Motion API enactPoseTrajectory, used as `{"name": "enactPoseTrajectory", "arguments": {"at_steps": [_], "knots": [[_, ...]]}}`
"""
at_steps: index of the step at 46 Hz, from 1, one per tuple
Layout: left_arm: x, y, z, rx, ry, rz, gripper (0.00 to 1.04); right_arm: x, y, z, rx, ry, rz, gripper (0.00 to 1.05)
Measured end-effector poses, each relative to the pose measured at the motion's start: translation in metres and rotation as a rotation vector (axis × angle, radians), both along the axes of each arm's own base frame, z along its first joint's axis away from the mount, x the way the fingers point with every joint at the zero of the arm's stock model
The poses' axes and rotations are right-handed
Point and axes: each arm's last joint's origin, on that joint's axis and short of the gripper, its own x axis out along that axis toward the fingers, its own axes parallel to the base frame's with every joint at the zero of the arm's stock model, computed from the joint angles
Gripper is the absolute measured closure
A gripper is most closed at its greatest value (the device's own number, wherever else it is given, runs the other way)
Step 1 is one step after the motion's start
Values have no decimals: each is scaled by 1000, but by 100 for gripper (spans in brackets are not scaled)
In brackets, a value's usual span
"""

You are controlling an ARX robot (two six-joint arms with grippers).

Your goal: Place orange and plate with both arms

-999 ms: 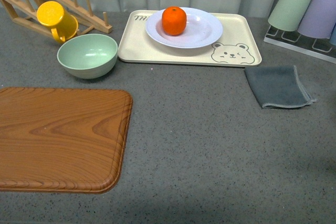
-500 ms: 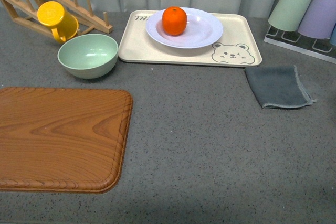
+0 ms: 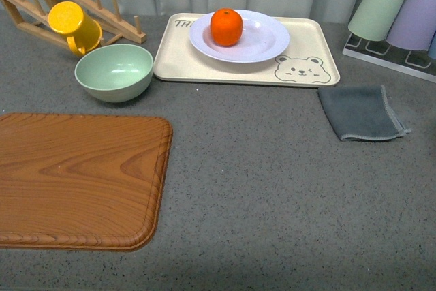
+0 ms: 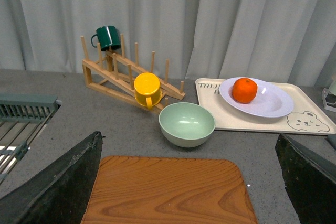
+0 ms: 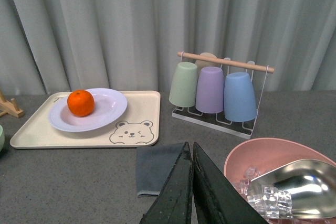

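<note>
Orange (image 3: 225, 26) sits on plate (image 3: 239, 36) on bear tray (image 3: 306, 49); left gripper (image 4: 189, 182) spread wide, right gripper (image 5: 191, 182) pressed closed, both empty; best to lift each separately

I see the round bright orange citrus fruit (image 3: 226, 26) sitting upright in the left part of the large pale lavender-white deep plate (image 3: 262, 44), which lies flat on the beige rectangular bear tray (image 3: 305, 70) at the counter's far side.
</note>
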Motion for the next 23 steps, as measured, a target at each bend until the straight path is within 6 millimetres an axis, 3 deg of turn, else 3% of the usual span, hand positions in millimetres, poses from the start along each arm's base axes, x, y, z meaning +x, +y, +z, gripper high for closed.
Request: {"name": "enactPoseTrajectory", "arguments": {"at_steps": [23], "knots": [[0, 0, 0, 0, 0, 0, 6, -13, 0, 1, 0, -4, 0, 104]]}}
